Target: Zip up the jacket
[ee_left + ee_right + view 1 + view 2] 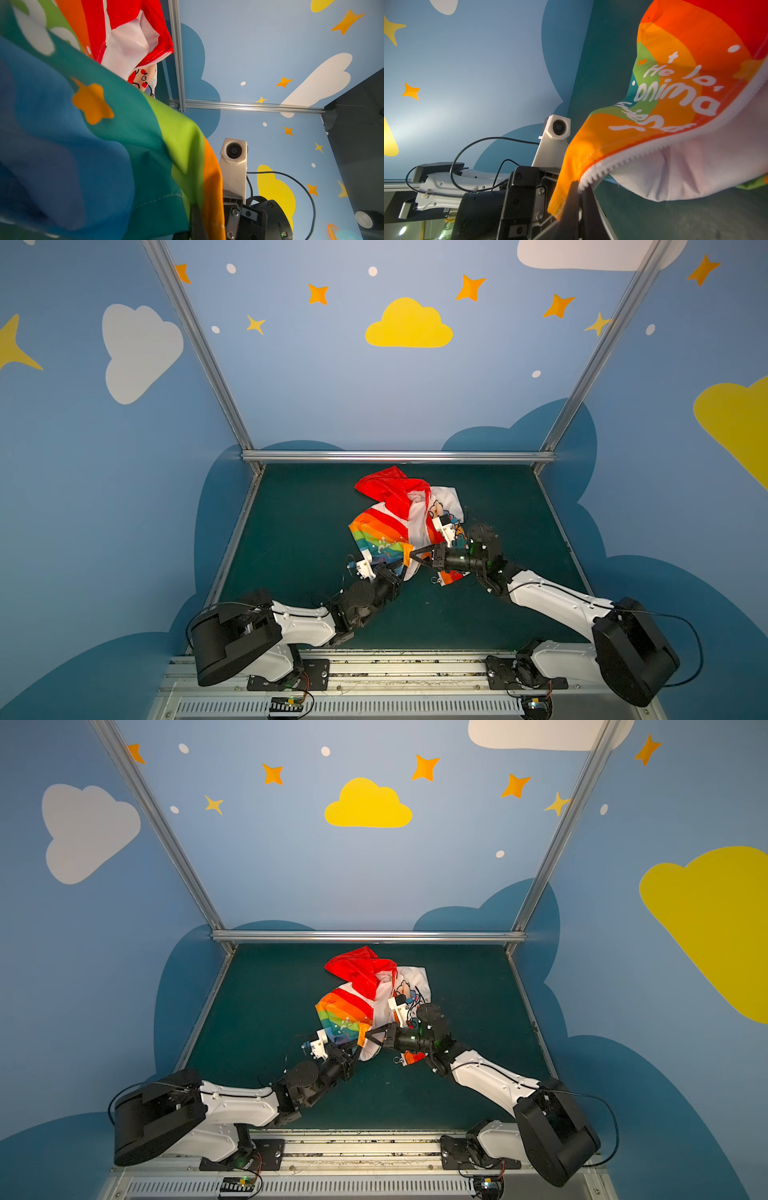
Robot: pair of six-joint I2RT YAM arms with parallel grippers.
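**Two grippers clamped on the jacket's near hem**

Both arms reach inward and meet at the middle of the table [299, 531], close to its near half. The jacket [399, 526] lies crumpled on the dark green surface at centre, with its red hood [386, 485] toward the rear rail [399, 456] and its rainbow-striped panel toward the left arm.

1. Left gripper [404, 563]: jaws closed on the jacket. In the left wrist view the fingers [196, 218] pinch the orange stripe at the fabric edge, and the blue-green-orange panel rises away from them and fills most of the view.
2. Right gripper [412, 554]: jaws closed on the jacket. In the right wrist view the fingers [576, 199] pinch the orange corner where the white zipper teeth [633, 158] end. The teeth run along the edge of the panel with white lettering; only a single row shows there, with white mesh lining beside it.
3. Relative position: in both top views the two gripper tips sit just beside each other at the jacket's near hem, the right one reaching leftward over the white fabric. The held hem is raised off the table, while the hood end rests on it.
4. Each wrist view shows the opposite arm's white wrist camera [233, 150] close by.
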